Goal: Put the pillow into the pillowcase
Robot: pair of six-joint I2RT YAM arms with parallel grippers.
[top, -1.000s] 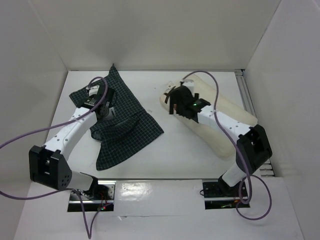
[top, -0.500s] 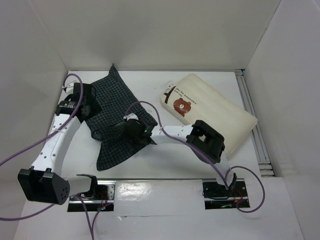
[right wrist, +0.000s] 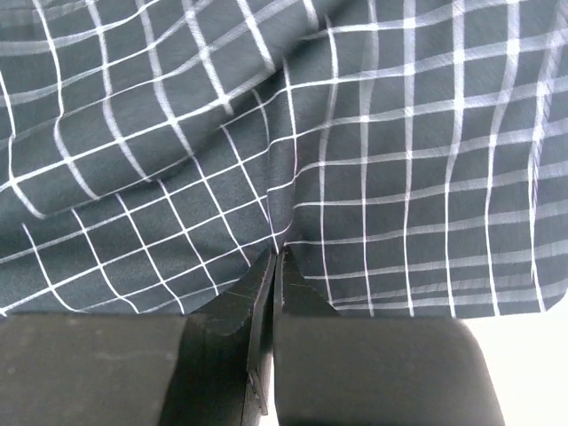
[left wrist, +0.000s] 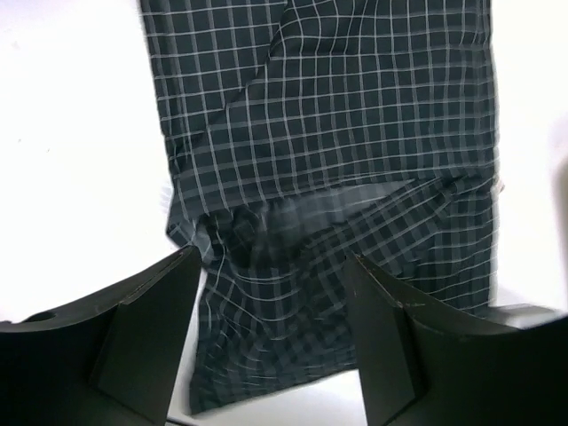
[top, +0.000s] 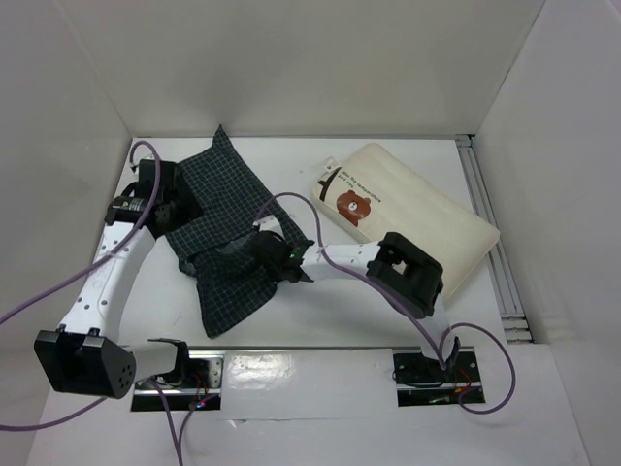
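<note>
The pillowcase (top: 231, 189), dark with a fine white check, lies crumpled at the left middle of the table. The cream pillow (top: 427, 214), with a brown bear label at its near-left end, lies at the back right, untouched. My right arm reaches across to the left, and the right gripper (top: 249, 254) is shut on the pillowcase's lower right part. In the right wrist view the right gripper (right wrist: 277, 256) pinches a fold of the pillowcase (right wrist: 373, 133). My left gripper (top: 178, 207) hovers open at the cloth's left side. In the left wrist view the left gripper (left wrist: 271, 262) frames the pillowcase (left wrist: 355, 115) with nothing between its fingers.
White walls close in the table on the left, back and right. A metal rail (top: 482, 189) runs along the right edge. Both arm bases (top: 184, 372) sit at the near edge, with purple cables looping over the arms.
My right arm left the pillow, swung left to the pillowcase and shut on its fabric, bunching the cloth's right corner leftward. My left arm rose a little at the cloth's left edge.
</note>
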